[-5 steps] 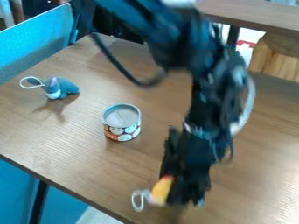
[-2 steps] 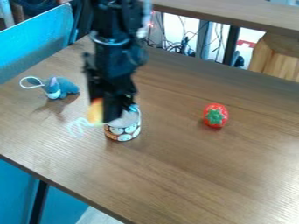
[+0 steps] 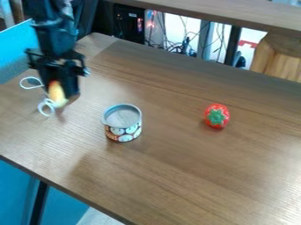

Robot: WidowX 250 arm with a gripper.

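A broad brown wood-grain table across most of the view. Slants, with one edge running down from middle left toward bottom centre. Along the top right, a long brown wooden ledge. At the upper left, beyond the table's edge, a bright blue panel, partly behind the arm. Comes in from the top edge at upper left: a black robot arm, ending in a black two-finger gripper over the table's left part. Hangs down there, closed around a small yellow-orange toy with a reddish patch at the top. At right, beyond the table, a pale wooden block. Left of centre on the table, a short round can with a grey top and a band of white and orange printed figures. Stands upright, well apart from the gripper. To the right of the can, a red strawberry-like object with green leaves facing the camera. Lies on the table, apart from the can. Below the held toy, a thin white cord loop. Just left of the gripper, another pale cord loop, partly hidden.
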